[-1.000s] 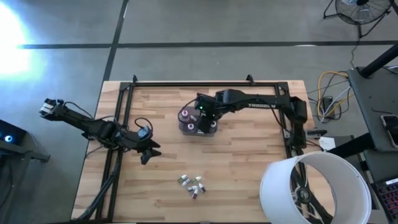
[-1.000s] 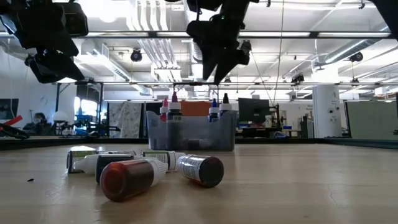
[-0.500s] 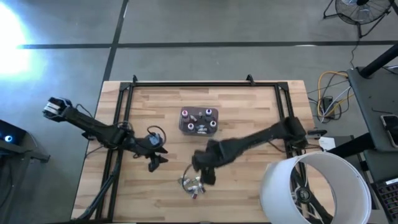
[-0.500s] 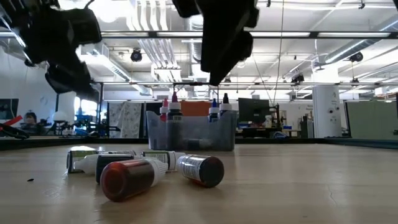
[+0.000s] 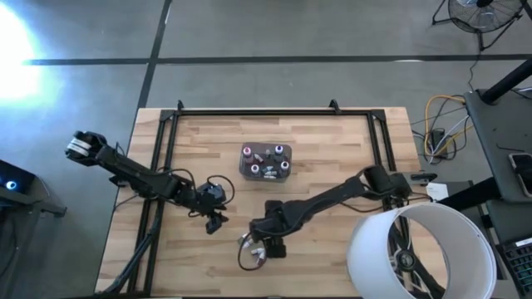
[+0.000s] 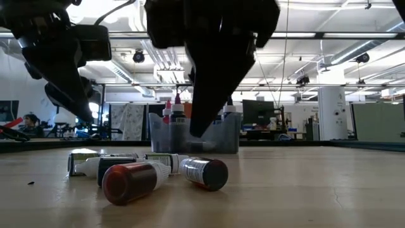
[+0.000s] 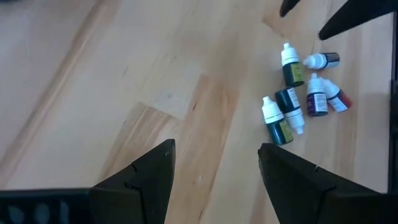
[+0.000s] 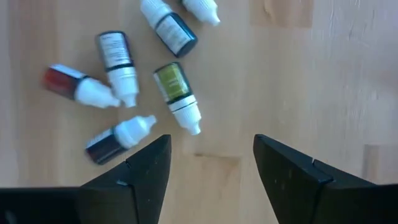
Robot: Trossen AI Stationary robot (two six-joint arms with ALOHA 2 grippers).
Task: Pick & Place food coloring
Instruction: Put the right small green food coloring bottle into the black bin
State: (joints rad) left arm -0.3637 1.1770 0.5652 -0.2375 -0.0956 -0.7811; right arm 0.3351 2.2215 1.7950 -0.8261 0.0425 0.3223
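A cluster of loose food coloring bottles (image 5: 257, 247) lies on its side near the front edge of the wooden table (image 5: 332, 149). The right gripper (image 5: 273, 246) hovers just over them, fingers partly open and holding nothing. Just beside, the left gripper (image 5: 214, 223) hangs likewise open and empty, well clear of the bottles. Farther back, the grey tub (image 5: 266, 163) holds several more bottles upright.
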